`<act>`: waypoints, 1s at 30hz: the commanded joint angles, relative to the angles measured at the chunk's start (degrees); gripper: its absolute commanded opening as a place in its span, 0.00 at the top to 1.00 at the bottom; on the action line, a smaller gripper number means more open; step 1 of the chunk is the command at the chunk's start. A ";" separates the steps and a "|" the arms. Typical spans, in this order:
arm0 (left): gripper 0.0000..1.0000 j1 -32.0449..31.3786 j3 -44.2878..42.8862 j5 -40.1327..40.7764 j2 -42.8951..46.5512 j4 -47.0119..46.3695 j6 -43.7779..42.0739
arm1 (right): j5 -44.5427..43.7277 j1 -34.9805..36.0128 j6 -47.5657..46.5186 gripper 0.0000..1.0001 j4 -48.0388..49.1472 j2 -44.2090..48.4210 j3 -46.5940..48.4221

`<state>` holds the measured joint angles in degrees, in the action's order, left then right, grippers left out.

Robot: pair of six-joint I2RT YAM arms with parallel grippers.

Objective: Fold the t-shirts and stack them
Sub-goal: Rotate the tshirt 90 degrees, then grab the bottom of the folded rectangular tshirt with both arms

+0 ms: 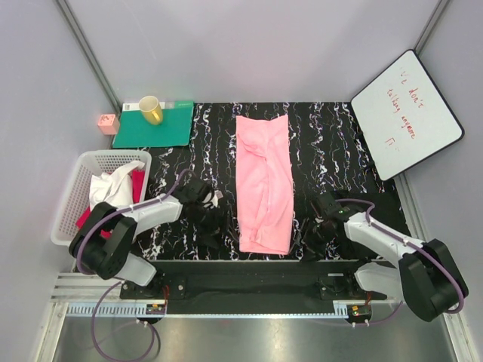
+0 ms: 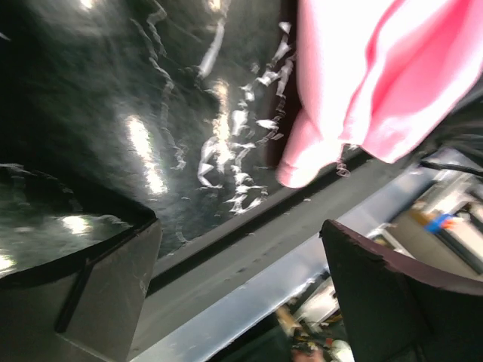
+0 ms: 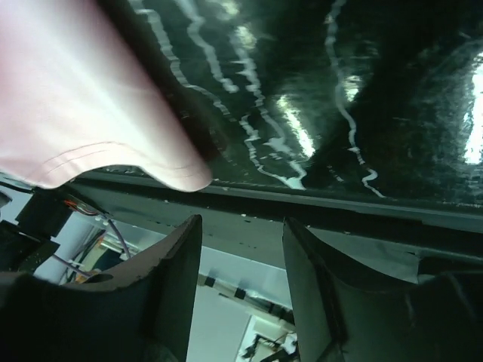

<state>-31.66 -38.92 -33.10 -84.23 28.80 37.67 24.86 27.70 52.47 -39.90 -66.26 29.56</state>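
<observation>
The light pink t-shirt lies folded into a long strip down the middle of the black marbled table. My left gripper is open and empty just left of the shirt's near end. My right gripper is open and empty just right of it. In the left wrist view the pink shirt's near corner hangs beyond my open gripper. In the right wrist view the shirt's hem lies beyond my open gripper. The white t-shirt and the magenta-red t-shirt lie crumpled in the basket.
A white laundry basket stands at the left table edge. A green mat with a yellow cup and a small pink box are at the back left. A whiteboard leans at the right.
</observation>
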 commanded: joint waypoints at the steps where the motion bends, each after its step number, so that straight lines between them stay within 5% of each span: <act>1: 0.06 -1.38 4.72 -3.63 -0.23 -12.53 7.50 | 4.40 0.16 6.68 0.44 10.98 -0.53 -3.19; 13: 0.28 -8.86 1.21 -1.09 -10.60 -17.19 11.37 | 2.21 0.16 5.81 0.34 18.54 -10.02 -2.84; 21: 0.43 -8.86 -0.19 1.28 -14.12 -16.84 10.76 | -2.97 0.16 5.45 0.40 19.68 -10.82 -1.96; 26: 0.96 -8.86 -2.04 2.95 -16.84 -14.83 9.62 | -4.47 0.16 5.63 0.43 19.51 -8.89 -0.65; 30: 1.00 -8.86 -2.57 3.66 -17.81 -13.59 8.83 | -3.94 0.16 5.72 0.39 16.88 -5.21 0.32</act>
<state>-40.32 -41.56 -40.23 -98.96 12.62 49.71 29.85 28.25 58.96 -28.14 -75.22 26.44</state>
